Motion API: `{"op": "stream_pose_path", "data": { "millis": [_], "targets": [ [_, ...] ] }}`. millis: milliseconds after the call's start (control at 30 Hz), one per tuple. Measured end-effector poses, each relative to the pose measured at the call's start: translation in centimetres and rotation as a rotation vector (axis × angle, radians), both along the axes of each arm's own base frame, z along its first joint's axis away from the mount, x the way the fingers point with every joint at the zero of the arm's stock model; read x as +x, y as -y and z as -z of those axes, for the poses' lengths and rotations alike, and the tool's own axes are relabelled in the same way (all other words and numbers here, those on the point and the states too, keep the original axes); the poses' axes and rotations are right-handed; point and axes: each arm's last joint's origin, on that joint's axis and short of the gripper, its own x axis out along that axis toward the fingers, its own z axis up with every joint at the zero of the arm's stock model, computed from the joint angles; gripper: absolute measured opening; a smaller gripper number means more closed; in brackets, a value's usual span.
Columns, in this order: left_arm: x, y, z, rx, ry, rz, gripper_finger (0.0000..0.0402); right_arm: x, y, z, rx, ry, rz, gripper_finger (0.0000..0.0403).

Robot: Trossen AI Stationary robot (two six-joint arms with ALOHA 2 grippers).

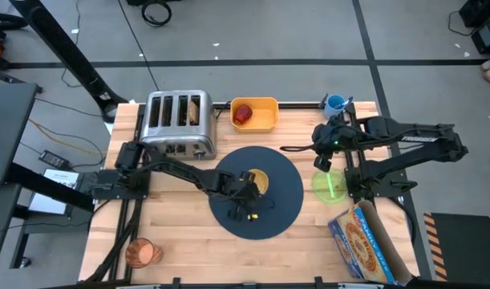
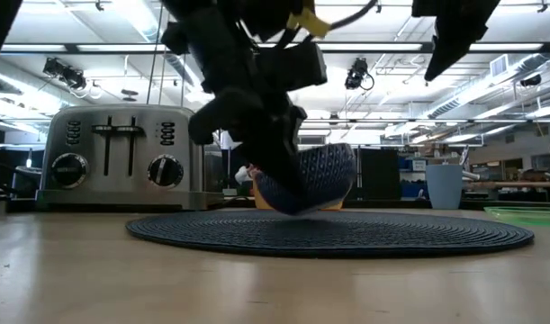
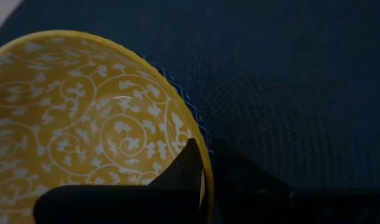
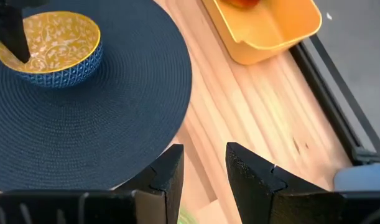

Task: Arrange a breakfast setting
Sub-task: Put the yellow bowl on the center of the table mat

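Mat point(image 1: 261, 193) on wooden table point(image 1: 180, 233) bears bowl point(image 1: 257, 181), clamped by left end effector point(image 1: 246, 186); right end effector point(image 4: 202, 168) apart.

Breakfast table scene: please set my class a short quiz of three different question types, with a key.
1. True or false: the bowl sits on the round mat.
2. Where is the apple? A) on the green plate B) in the yellow tray C) inside the toaster
3. Fill in: the left tool grips the bowl by its ____.

Key:
1. True; the bowl rests on the mat, with the left tool at its rim.
2. B; meanwhile the right tool hangs part open above the table by the mat.
3. rim
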Motion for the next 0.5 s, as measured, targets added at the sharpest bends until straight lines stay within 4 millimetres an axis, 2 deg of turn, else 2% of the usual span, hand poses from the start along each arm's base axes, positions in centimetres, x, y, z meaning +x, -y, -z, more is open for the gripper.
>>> {"op": "stream_pose_path", "data": {
  "millis": [267,500],
  "targets": [
    [-0.2,0.0,0.5,0.008,-0.038,-0.002,0.0042,0.1,-0.1,0.3,0.049,-0.004,0.037,0.0128],
    [-0.2,-0.1,0.4,0.066,-0.025,-0.042,0.0044,1.3,0.0,1.3,0.051,-0.077,0.04,0.0128]
  ]
}}
